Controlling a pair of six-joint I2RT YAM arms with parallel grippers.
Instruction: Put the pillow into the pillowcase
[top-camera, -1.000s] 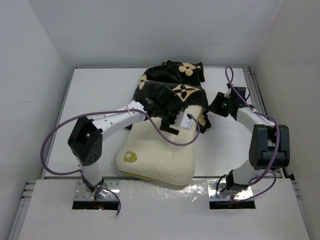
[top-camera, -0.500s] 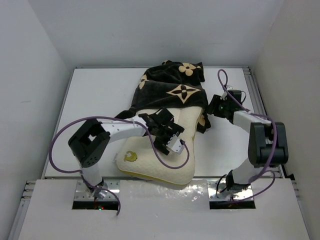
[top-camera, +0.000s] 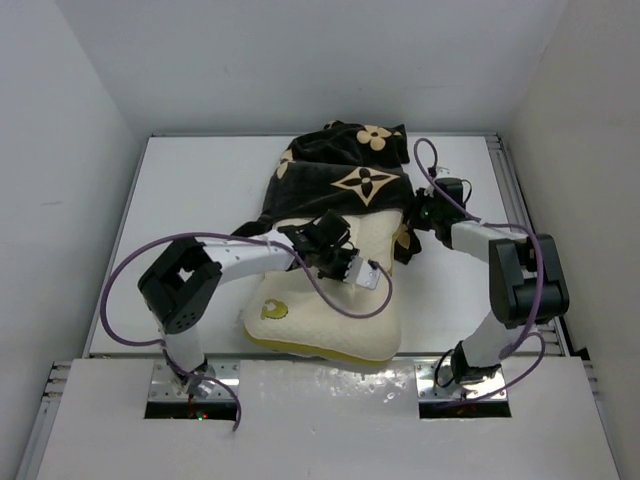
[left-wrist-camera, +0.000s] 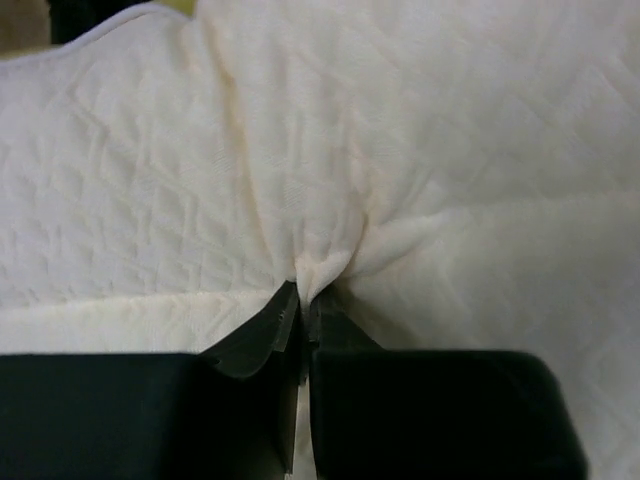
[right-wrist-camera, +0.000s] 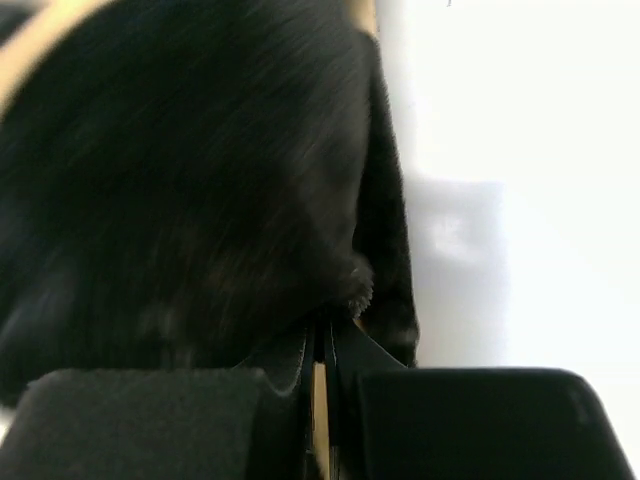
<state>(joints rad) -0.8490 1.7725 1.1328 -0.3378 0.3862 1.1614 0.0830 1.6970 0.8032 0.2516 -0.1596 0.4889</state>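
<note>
The cream pillow (top-camera: 325, 315) lies near the table's front, gold emblem (top-camera: 272, 310) to the left, its far end tucked under the black flowered pillowcase (top-camera: 345, 180). My left gripper (top-camera: 368, 276) rests on the pillow's top and is shut on a pinched fold of the cream pillow (left-wrist-camera: 400, 150); the wrist view has the left gripper (left-wrist-camera: 303, 292) closed tight on that fold. My right gripper (top-camera: 415, 226) is at the pillowcase's right edge. In the right wrist view the right gripper (right-wrist-camera: 322, 325) is shut on the velvety black pillowcase (right-wrist-camera: 200, 200).
The white table (top-camera: 180, 200) is boxed in by white walls on three sides. A metal rail (top-camera: 512, 180) runs along the right edge. Purple cables loop from both arms over the pillow and beside the right arm.
My left gripper dropped from the pillowcase's opening onto the pillow and shut on its fabric. The right gripper moved left to the pillowcase edge and shut on it. The pillow shifted slightly right.
</note>
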